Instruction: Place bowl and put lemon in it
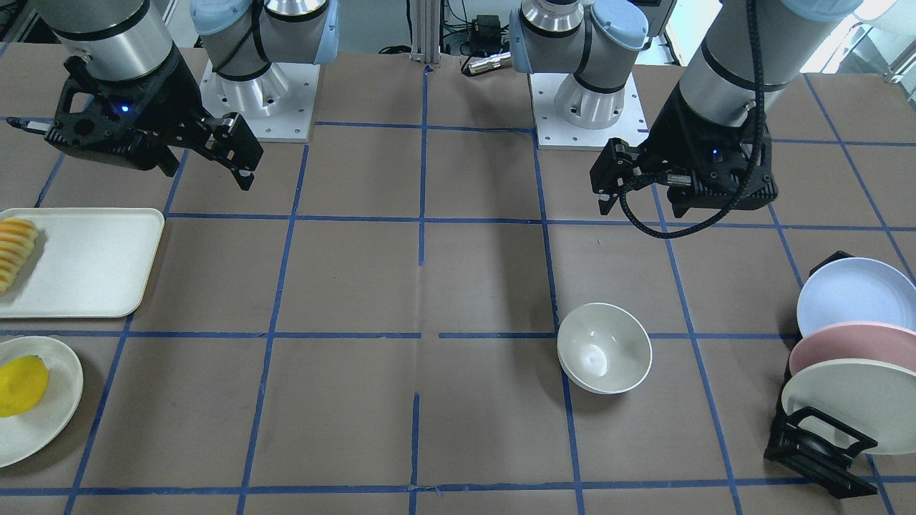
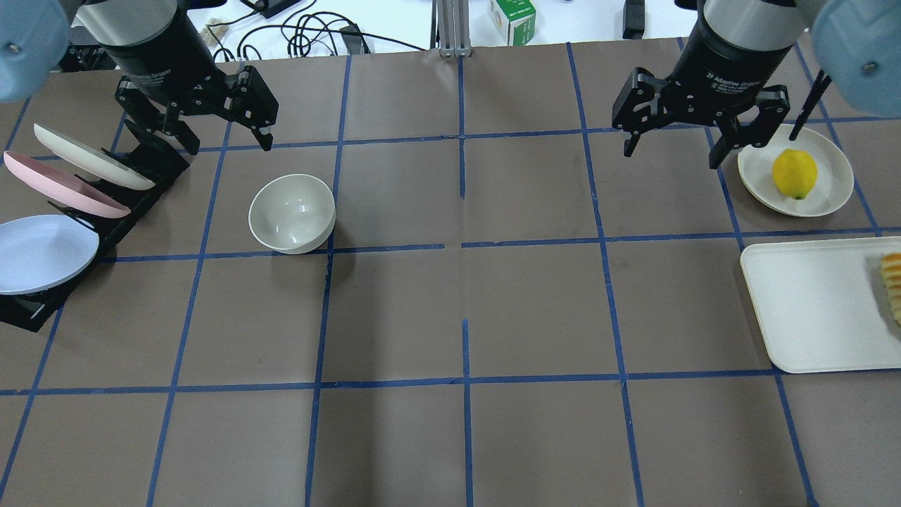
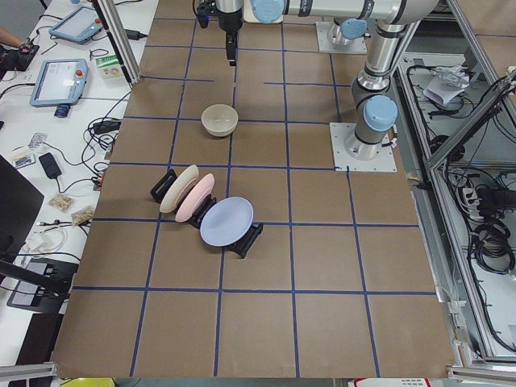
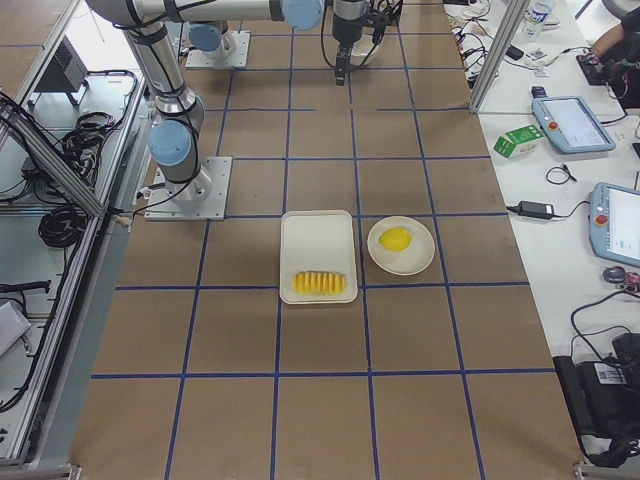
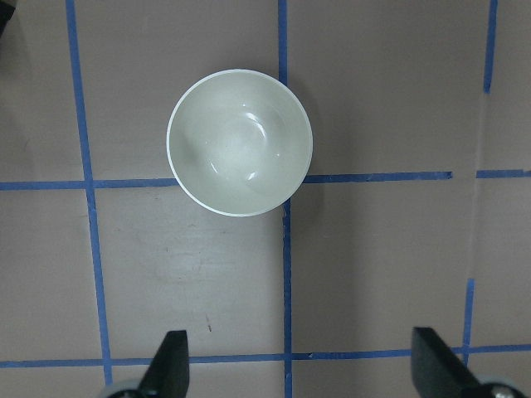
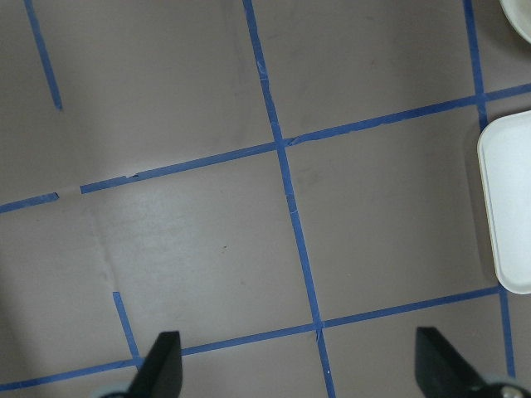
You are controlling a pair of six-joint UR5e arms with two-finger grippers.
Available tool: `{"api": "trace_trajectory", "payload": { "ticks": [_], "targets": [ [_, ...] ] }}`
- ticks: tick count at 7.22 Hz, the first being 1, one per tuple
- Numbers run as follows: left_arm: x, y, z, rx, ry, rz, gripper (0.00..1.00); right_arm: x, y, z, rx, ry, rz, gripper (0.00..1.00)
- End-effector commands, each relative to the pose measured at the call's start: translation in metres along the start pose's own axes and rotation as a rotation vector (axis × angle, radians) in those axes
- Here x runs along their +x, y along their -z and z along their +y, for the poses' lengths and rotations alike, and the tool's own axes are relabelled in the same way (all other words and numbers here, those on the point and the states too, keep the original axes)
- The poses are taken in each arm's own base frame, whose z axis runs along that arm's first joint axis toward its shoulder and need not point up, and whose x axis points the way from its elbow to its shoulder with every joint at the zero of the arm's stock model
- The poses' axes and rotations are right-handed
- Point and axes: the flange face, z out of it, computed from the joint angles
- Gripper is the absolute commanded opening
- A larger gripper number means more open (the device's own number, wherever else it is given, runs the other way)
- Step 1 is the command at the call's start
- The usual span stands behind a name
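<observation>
arms (image 1: pixel 723 68): silver-grey tubes, black bands
joint caps (image 1: pixel 621 25): round, pale blue
bases (image 1: pixel 592 107): white cones on square plates (image 1: pixel 290 118) with screw holes
right gripper (image 2: pixel 672 156): black, white lettering, angular fingers (image 2: pixel 628 120)
left gripper (image 5: pixel 300 369): black, blue light, braided black cable (image 1: pixel 647 225) at 6 o'clock

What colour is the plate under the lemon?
The plate is cream, clearest in the overhead exterior view.

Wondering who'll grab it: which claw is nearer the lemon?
Right. The right claw hangs beside the lemon; the left claw is across the table, near the bowl.
</observation>
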Motion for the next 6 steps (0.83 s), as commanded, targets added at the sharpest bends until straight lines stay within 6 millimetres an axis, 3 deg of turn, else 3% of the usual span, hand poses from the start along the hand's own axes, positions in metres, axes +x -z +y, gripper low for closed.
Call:
{"api": "trace_trajectory", "payload": {
  "ticks": [1, 2, 3, 4, 6],
  "targets": [
    [0.000, -0.002, -0.002, 0.001, 0.000, 0.005, 0.94, 0.000, -0.001, 0.000, -0.004, 0.000, 0.006, 1.00],
    [-0.001, -0.007, -0.003, -0.007, 0.000, -0.002, 0.94, 0.000, 0.000, 0.001, -0.001, 0.001, 0.007, 1.00],
    [-0.015, -0.014, -0.016, 0.003, -0.004, 0.000, 0.96, -0.002, -0.001, 0.001, -0.001, 0.004, 0.006, 1.00],
    [-0.035, -0.040, -0.035, -0.004, -0.035, 0.009, 0.96, -0.001, -0.003, 0.000, -0.007, 0.003, 0.007, 1.00],
    [-0.045, -0.091, -0.073, -0.004, -0.043, 0.003, 0.96, 0.000, -0.011, -0.009, -0.010, 0.016, 0.009, 1.00]
  ]
}}
